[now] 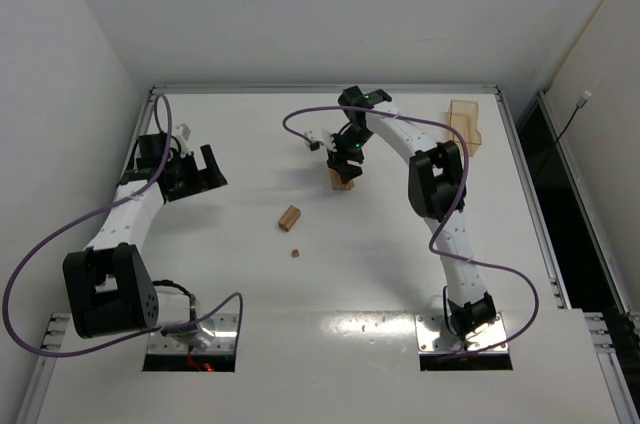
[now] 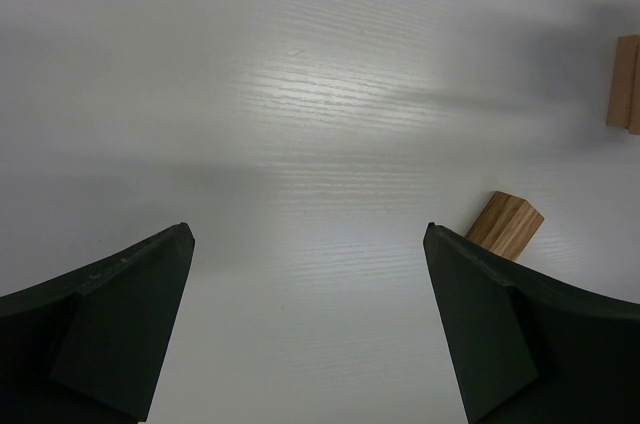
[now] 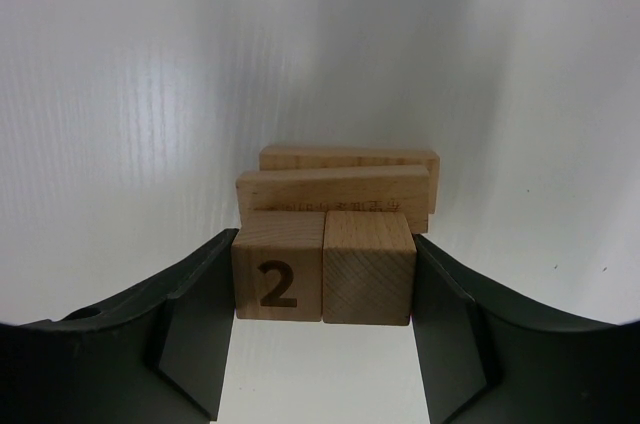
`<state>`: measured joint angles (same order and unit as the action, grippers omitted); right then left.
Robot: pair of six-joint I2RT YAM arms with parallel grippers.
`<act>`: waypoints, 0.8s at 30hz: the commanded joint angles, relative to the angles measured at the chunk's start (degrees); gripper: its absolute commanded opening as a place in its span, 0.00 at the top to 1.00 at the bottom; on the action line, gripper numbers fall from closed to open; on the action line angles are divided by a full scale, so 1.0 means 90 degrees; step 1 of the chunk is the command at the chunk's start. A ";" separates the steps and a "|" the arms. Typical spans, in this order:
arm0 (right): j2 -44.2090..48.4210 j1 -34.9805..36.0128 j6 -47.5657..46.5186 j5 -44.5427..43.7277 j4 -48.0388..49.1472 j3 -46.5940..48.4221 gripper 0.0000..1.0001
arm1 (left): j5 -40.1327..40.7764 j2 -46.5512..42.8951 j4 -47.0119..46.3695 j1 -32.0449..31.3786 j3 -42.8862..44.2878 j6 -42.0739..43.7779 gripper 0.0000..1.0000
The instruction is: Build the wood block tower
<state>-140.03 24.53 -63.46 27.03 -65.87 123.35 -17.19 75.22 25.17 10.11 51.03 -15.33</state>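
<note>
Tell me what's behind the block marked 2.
Behind the block marked 2 and the plain cube lie a long wood bar and a second bar beyond. The cubes hide the first's lower edge.

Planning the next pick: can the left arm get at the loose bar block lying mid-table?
Probably yes. The left hand is open, nothing stands between it and the loose bar block, and the right hand is off holding two cubes at the tower.

Three wooden bars (image 3: pixel 335 194), two cubes (image 3: pixel 278 279), one tiny cube (image 1: pixel 296 253), one orange tray (image 1: pixel 467 126), two arms (image 1: pixel 130 209)
</note>
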 commanded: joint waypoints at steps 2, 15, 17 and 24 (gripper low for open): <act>0.0041 0.0038 0.0088 0.0132 0.0238 0.0181 0.57 | -0.0102 0.0011 -0.0150 0.0058 0.0170 -0.0025 0.00; 0.0304 0.0038 0.0264 0.0317 0.0287 0.0181 0.00 | -0.0043 0.0011 -0.0150 0.0058 0.0112 -0.0025 0.00; 0.0460 -0.0020 0.0264 0.0502 0.0229 0.0239 0.00 | -0.0043 0.0011 -0.0209 0.0058 0.0112 -0.0025 0.00; 0.1670 -0.0021 0.0770 0.1166 0.0569 0.0181 0.00 | -0.0043 0.0011 -0.0209 0.0058 0.0112 -0.0025 0.00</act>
<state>-135.79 24.49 -59.55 30.46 -63.26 123.33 -17.17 75.22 25.12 10.11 51.03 -15.33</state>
